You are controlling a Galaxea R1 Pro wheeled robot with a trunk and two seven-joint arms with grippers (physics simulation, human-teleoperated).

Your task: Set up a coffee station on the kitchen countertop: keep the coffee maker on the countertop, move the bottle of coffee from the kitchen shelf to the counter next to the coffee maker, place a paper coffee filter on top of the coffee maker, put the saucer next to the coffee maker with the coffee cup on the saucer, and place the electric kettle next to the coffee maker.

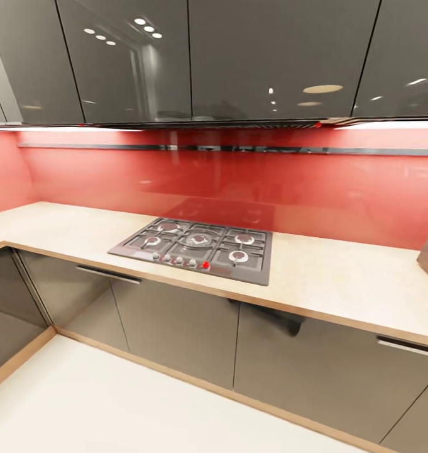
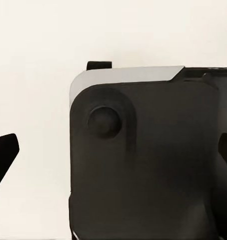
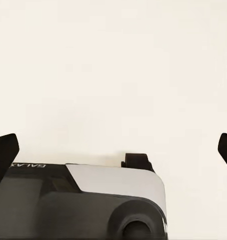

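We face the kitchen countertop [image 1: 339, 277], with a gas hob [image 1: 198, 246] near its front edge. Both grippers, right gripper [image 3: 113, 150] and left gripper [image 2: 3, 155], probably spread, empty. Driving on risks clipping cabinets.

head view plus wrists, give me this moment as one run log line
phase: in transit | head view: kitchen countertop with gas hob, red backsplash | right gripper: open, empty
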